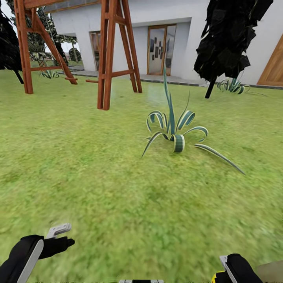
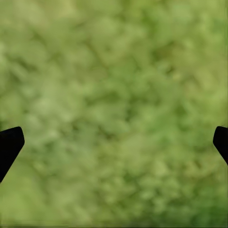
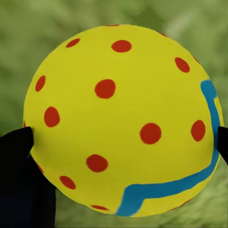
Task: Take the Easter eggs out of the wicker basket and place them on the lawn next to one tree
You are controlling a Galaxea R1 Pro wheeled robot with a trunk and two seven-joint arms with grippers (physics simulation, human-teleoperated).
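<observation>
Empty and spread wide, the left gripper [image 1: 59, 236] hangs low over the lawn [image 1: 98, 177] at the head view's near left corner; in the left wrist view its two dark fingertips [image 2: 9, 145] stand far apart with only blurred grass between them. Across at the near right corner, the right gripper [image 1: 226, 271] is closed on one Easter egg [image 3: 121, 118], whose yellow shell, red dots and blue-green zigzag band sit pressed between the black fingers in the right wrist view; a sliver of yellow shows beside that gripper in the head view too.

Ahead, from left to right, stand a wooden swing frame [image 1: 114, 51], a spiky striped plant [image 1: 173, 133] near the middle of the grass, and a dark leafy columnar tree [image 1: 232, 39] in front of the white house [image 1: 177, 23]. A slim bare trunk can be made out beneath that tree's foliage, and the basket is not to be seen.

This looks like the carrying leg of the task. To do it well, keep the grip steady and the egg low, steer clear of the plant's long leaves, and get close to a bare-trunked tree before lowering. Set the egg on grass just beside the trunk and release gently, since a round egg may roll.
</observation>
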